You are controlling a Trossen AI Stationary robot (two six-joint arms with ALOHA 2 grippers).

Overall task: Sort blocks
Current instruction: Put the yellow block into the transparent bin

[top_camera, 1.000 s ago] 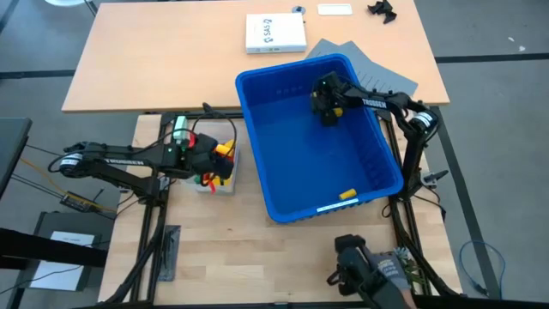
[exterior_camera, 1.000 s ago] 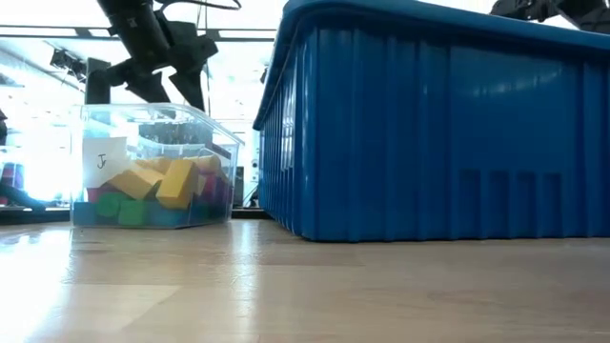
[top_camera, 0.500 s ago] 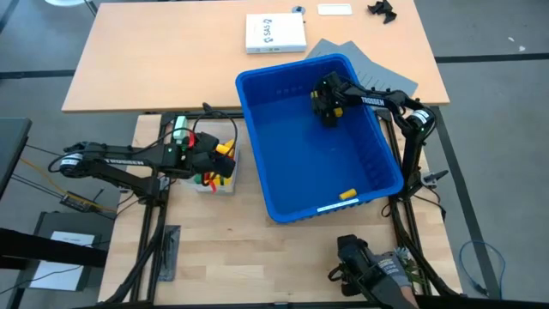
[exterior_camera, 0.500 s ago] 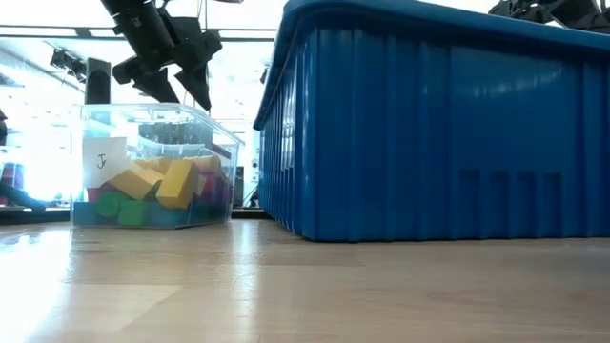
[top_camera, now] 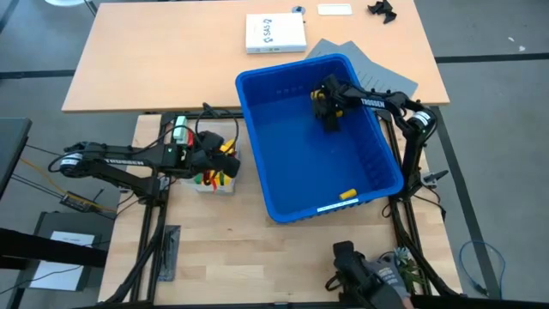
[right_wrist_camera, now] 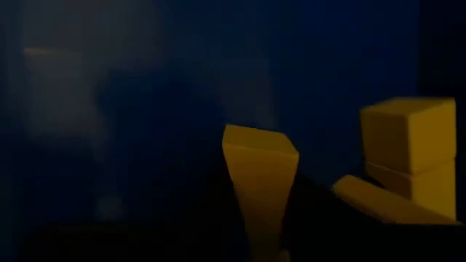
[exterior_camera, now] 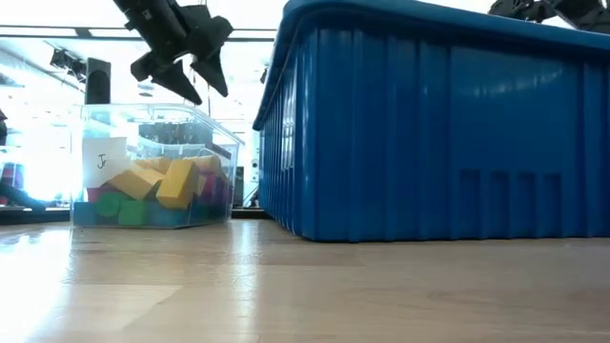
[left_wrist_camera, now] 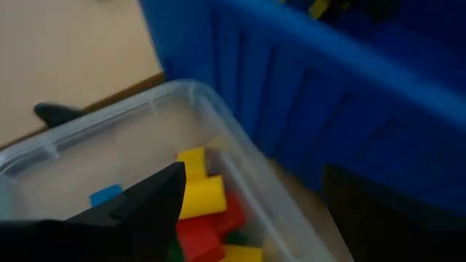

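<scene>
A pale wooden table (top_camera: 223, 249) carries the work, and a second light wood tabletop (top_camera: 163, 60) stands behind it on a grey floor; in the low view the room beyond is bright, with ceiling beams and dim shapes behind the clear tub (exterior_camera: 152, 171). On the far tabletop lie a white box (top_camera: 275, 33) with small handwriting too fine to read, a white card (top_camera: 334, 9) and a small black object (top_camera: 383, 10); grey sheets (top_camera: 364, 69) poke out from under the large blue bin (top_camera: 266, 184). White lettering reading TROSSEN runs along both arms, and the tub bears a paper label with a handwritten "J". The left gripper (top_camera: 225, 163) hovers above the tub with its fingers (left_wrist_camera: 145, 207) spread wide and nothing between them; below them lie red, yellow, green and blue blocks (left_wrist_camera: 200, 200). The right gripper (top_camera: 330, 107) reaches down inside the bin near its far wall, its fingers clenched on a yellow block (right_wrist_camera: 258, 182), with three more yellow blocks (right_wrist_camera: 408, 156) just beside them. Another yellow block (top_camera: 346, 194) lies alone by the bin's near wall, well away from those fingers.
</scene>
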